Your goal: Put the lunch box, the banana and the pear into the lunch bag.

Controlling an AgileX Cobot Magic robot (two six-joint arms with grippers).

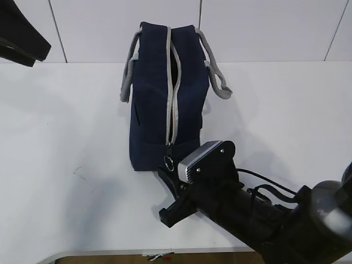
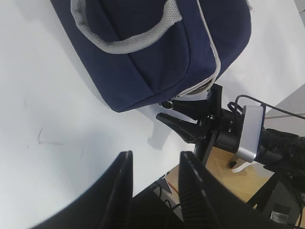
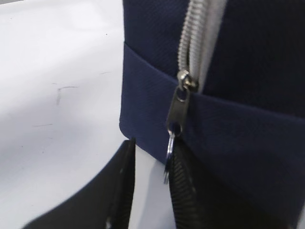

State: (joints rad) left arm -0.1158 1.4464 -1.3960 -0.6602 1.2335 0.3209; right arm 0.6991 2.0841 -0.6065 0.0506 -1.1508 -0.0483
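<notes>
Standing on your white bench (image 1: 66, 165), the lunch bag (image 1: 151, 110) has its zipper (image 1: 169, 82) facing up, ring pull (image 3: 168, 157) hanging at the near end. Your right claw (image 3: 150, 186) straddles that ring, jaws slightly apart, grip unclear. Your left claw (image 2: 155, 183) hovers partly open, empty, beside the bag.

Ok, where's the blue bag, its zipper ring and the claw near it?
bag (image 1: 151, 110), exterior view, on its dark blue side panel.
zipper ring (image 3: 169, 148), right wrist view, on the metal ring under the pull tab.
right claw (image 2: 183, 115), left wrist view, between its black fingertips.
</notes>
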